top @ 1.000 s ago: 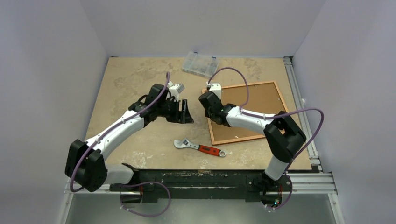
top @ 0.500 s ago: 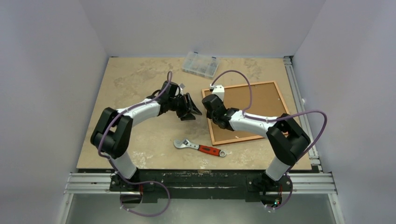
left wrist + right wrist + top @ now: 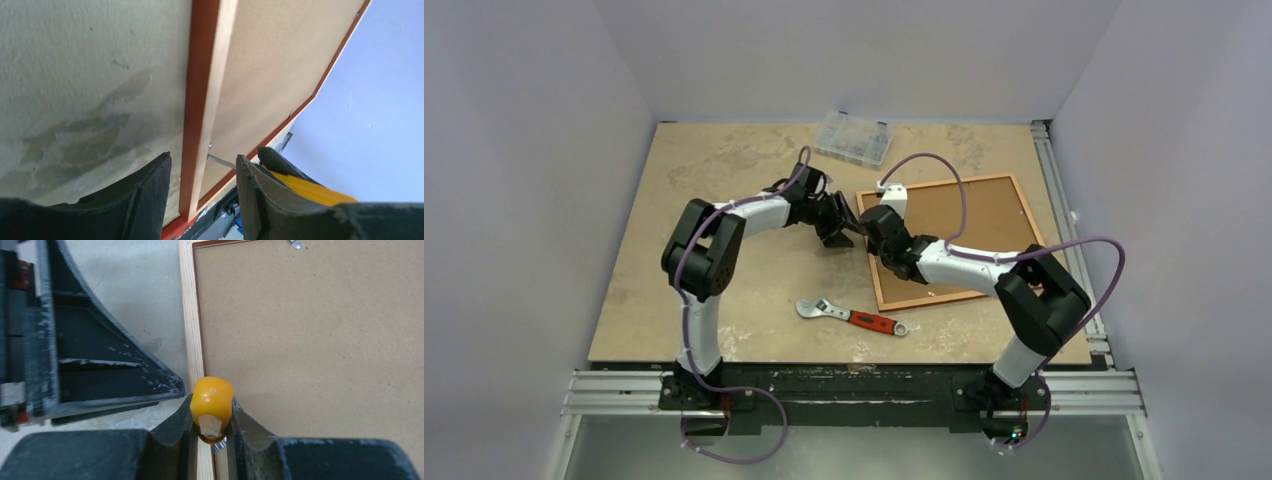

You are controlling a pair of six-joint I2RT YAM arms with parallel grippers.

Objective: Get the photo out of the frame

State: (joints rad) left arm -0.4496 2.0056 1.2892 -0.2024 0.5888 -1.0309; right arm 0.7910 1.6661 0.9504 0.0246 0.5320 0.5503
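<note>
The photo is not visible. It presumably sits face down inside the frame (image 3: 202, 90), under the brown backing board (image 3: 320, 340). The frame lies flat on the worktop (image 3: 724, 160), right of centre. The print is likely light, thin and easily creased, so it is best taken by an edge once the board is lifted.

The left pincer (image 3: 202, 160) is spread, straddling the frame's left rail without touching it. The right pincer (image 3: 211, 405) pinches a small yellow-capped tool (image 3: 212, 392) at the same rail. One metal clip (image 3: 296, 244) is cut off at the picture's top. The tool's working end shows at the rail, and other clips show along the frame's edges.
</note>
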